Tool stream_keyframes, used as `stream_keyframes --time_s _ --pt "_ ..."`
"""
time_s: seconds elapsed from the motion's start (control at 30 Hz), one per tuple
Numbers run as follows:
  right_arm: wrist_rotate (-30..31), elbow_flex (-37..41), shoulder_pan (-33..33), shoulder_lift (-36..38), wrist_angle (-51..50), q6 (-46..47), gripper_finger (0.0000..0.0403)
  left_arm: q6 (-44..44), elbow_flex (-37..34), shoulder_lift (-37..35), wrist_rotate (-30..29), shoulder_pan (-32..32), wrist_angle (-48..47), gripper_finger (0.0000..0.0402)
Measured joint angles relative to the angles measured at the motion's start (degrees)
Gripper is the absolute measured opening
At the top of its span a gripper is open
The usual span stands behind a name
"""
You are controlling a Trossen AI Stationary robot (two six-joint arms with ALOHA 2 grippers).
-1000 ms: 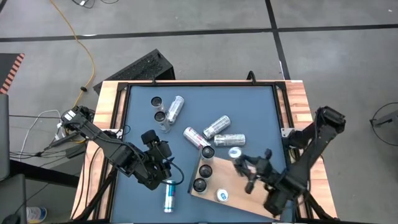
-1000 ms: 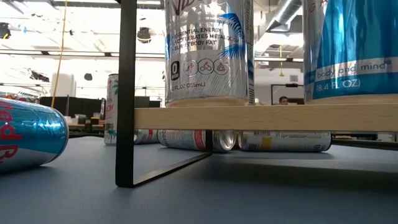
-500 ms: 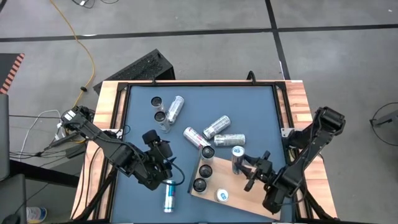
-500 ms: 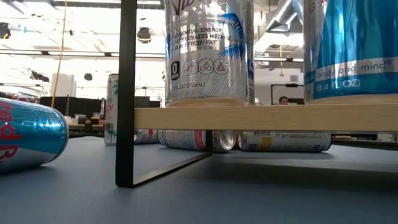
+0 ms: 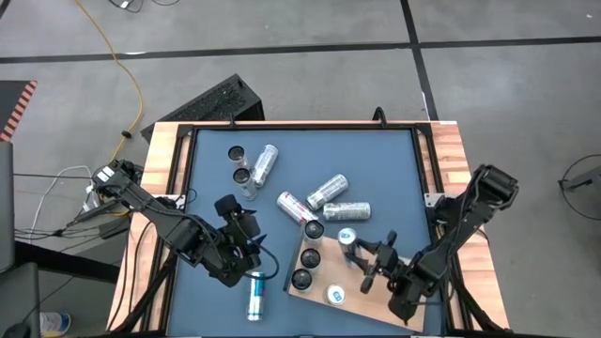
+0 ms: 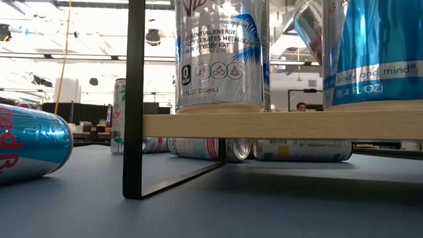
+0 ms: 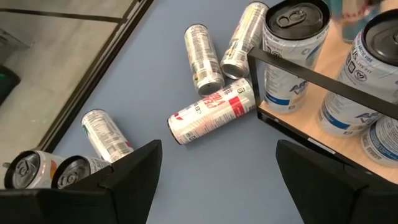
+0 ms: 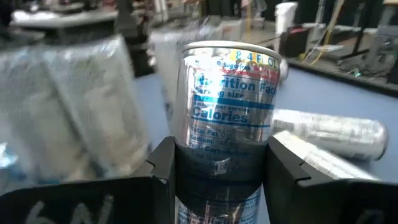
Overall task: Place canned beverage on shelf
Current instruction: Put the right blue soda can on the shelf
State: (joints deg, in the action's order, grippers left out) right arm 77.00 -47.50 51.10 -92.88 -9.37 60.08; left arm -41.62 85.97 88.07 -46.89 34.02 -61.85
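The shelf is a light-brown board on a black frame at the table's near right. Several cans stand on it, among them a dark-topped one and a blue one. My right gripper is shut on a silver-blue can above the shelf, just right of the standing row. The can's top also shows in the high view. It shows tilted in the low view. My left gripper is open and empty over the table's near left, as the high view also shows. My right gripper pinches the can's side wall between its two fingers, on the part of the body away from the top. The fingers come slanting from the table's near right. The can is lifted clear of the shelf and tilted, its top toward the far left.
A blue can lies on the table near the left gripper. Several silver cans lie mid-table. Two cans stand upright beside a lying one at the far left. A black rim frames the tabletop.
My right gripper has carried the silver-blue can a little toward the table's left and near edges, closer to the standing row on the shelf. The can has come into the low view, tilted, behind the blue can.
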Motion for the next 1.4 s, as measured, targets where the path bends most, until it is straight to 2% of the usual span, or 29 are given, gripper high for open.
stream_keyframes --time_s 0.3,0.43,0.53,0.7,0.8,1.07,1.2,1.4 --pt "0.06 0.06 0.54 -1.20 1.01 -0.17 0.0145 0.04 0.00 0.00 -0.52 -0.04 0.14 0.0303" --pt "5.63 0.06 1.34 -1.24 0.79 -1.62 0.0145 0.01 0.00 0.00 -0.90 -0.04 0.14 0.0303" --pt "5.69 0.05 1.44 -1.24 0.50 -1.78 0.0146 0.00 0.00 0.00 -0.94 -0.04 0.14 0.0303" --pt "5.79 0.02 1.33 -1.25 1.68 -2.05 0.0196 -0.05 0.00 0.00 -1.21 -0.04 0.14 0.0303" --pt "7.82 0.02 1.37 -2.10 1.43 -2.11 0.0209 -0.10 0.00 0.00 -1.75 -0.04 0.17 0.0303" --pt "11.90 0.02 -2.04 -1.94 -2.11 -1.01 0.0188 -0.45 0.00 0.00 -1.97 -0.06 1.24 0.0303" --pt "12.81 0.02 -6.17 -1.92 -10.93 7.36 0.0185 0.43 0.00 0.00 -2.43 -0.04 2.38 0.0303" --pt "12.82 0.02 -12.49 -2.01 -31.27 27.89 0.0186 0.63 0.00 0.00 -2.89 -0.04 2.64 0.0303"
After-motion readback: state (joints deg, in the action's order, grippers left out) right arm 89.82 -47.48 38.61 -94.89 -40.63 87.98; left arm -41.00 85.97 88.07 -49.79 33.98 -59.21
